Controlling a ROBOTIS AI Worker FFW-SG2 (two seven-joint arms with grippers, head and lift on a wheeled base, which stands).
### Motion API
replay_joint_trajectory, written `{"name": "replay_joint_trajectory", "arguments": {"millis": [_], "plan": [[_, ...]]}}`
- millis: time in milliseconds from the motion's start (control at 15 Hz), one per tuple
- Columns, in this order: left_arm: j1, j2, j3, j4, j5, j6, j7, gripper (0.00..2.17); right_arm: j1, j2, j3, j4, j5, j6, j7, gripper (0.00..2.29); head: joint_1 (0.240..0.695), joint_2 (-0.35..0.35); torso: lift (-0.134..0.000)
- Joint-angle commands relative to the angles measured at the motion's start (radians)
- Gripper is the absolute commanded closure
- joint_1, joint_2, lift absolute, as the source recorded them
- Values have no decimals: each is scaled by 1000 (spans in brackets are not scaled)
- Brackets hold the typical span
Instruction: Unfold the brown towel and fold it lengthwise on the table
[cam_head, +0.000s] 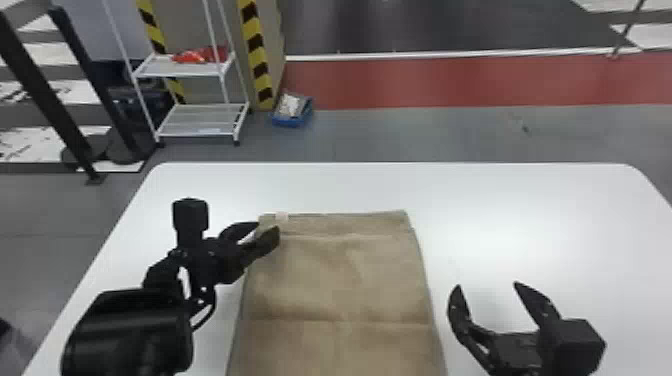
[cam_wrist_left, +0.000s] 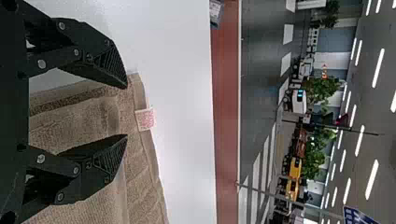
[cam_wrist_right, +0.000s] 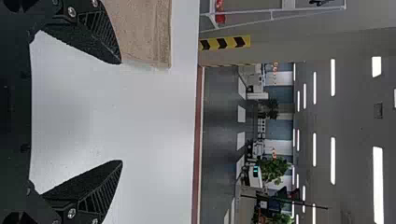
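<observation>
Brown towel (cam_head: 345, 280) lay flat on the white tabletop (cam_head: 525, 210), near its middle, 1 crease running across it. Small white tag (cam_head: 281, 216) sat at its far edge, near the left corner. Left hand (cam_head: 268, 229) was at that far left corner, 2 fingers spread, nothing gripped; contact with the cloth, can't tell. Right hand (cam_head: 487, 285) was right of the towel, apart from it, 2 fingers wide open, empty.
</observation>
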Motion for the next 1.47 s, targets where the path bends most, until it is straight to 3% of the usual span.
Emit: {"name": "replay_joint_trajectory", "arguments": {"millis": [0,333,467,1067,1200,1400], "plan": [[0,-3,1,1,-1,-1,5,603,-1,0,0,2,0,0,0,130,695,82,-110],[0,-3,4,18,-19,-1,-3,606,-8,0,2,10,-5,-3,0,130,695,85,-110],[2,-3,6,22,-19,-25,-9,998,-11,0,2,16,-5,-3,0,130,695,85,-110],[98,-3,7,-101,-17,-83,-13,1038,-24,0,2,39,-8,-15,0,130,695,90,-110],[152,-3,1,-200,-8,-74,-29,1889,-27,0,3,45,-8,-15,0,130,695,90,-110],[246,-3,-43,-361,1,-56,-15,1798,-31,0,5,53,-8,-15,0,130,695,86,-110]]}}
